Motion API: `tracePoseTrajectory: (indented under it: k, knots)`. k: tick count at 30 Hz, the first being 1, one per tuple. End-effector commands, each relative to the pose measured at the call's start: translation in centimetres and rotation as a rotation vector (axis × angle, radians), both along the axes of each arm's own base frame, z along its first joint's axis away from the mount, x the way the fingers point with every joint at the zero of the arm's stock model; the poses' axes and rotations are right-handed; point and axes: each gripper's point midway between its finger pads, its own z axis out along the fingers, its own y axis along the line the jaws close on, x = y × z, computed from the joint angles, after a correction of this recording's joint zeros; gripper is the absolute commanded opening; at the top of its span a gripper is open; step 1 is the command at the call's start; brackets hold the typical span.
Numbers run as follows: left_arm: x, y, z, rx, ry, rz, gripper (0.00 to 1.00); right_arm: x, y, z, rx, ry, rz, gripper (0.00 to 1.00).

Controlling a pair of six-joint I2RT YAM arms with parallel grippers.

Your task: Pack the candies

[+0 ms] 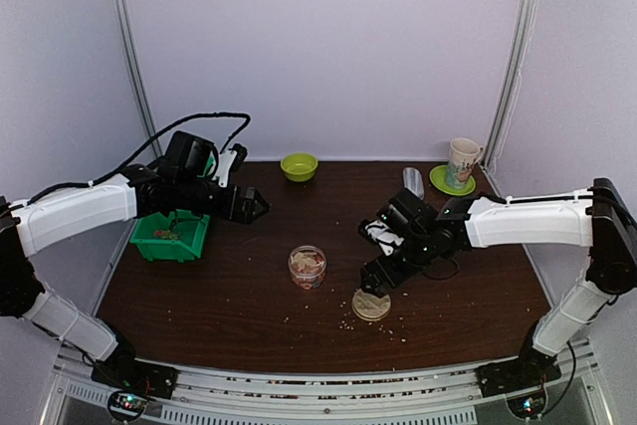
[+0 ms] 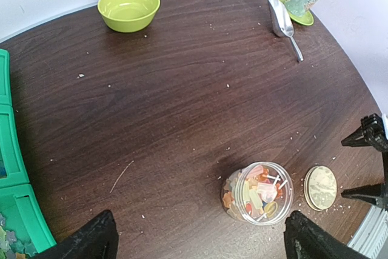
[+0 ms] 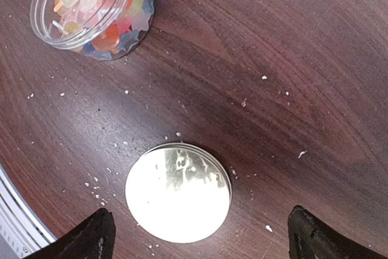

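Observation:
The candies are a jumble of coloured sweets inside a clear, open jar near the table's middle. The jar's round gold lid lies flat on the table to its right. My right gripper is open and empty just above the lid, one finger on each side of it. The jar is up-left in that view. My left gripper is open and empty, held above the table well left of the jar, near the green bin.
The green bin holds small pieces at the left edge. A green bowl stands at the back centre. A cup on a green saucer and a metal scoop are at the back right. Pale crumbs lie around the lid.

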Motion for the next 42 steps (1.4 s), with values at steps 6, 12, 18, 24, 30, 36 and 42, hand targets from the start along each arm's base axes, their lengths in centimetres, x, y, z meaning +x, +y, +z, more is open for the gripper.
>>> tracePoseTrajectory:
  k: [6, 12, 18, 24, 30, 36, 42]
  knots:
    - [0.5, -0.2, 0.4, -0.024, -0.013, 0.003, 0.98, -1.0, 0.2, -1.1, -0.074, -0.034, -0.006, 1.00]
    - [0.5, -0.2, 0.3, -0.021, -0.009, 0.002, 0.98, -1.8, 1.0, -2.4, -0.098, -0.011, 0.019, 1.00]
    - [0.5, -0.3, 0.4, -0.023, -0.009, 0.000, 0.98, -2.2, 1.4, -3.4, -0.113, 0.006, 0.026, 0.99]
    - [0.4, -0.3, 0.4, -0.024, -0.008, -0.002, 0.98, -2.5, 1.7, -4.2, -0.120, 0.019, 0.030, 1.00]
    - [0.5, -0.3, 0.2, -0.022, -0.004, -0.002, 0.98, -2.6, 2.1, -4.7, -0.127, 0.025, 0.033, 1.00]
    - [0.5, -0.3, 0.1, -0.021, 0.000, -0.001, 0.98, -2.4, 2.1, -4.8, -0.153, 0.011, 0.032, 0.99]
    - [0.5, -0.4, -0.1, -0.020, 0.007, -0.004, 0.98, -2.5, 2.1, -5.2, -0.176, 0.006, 0.038, 1.00]
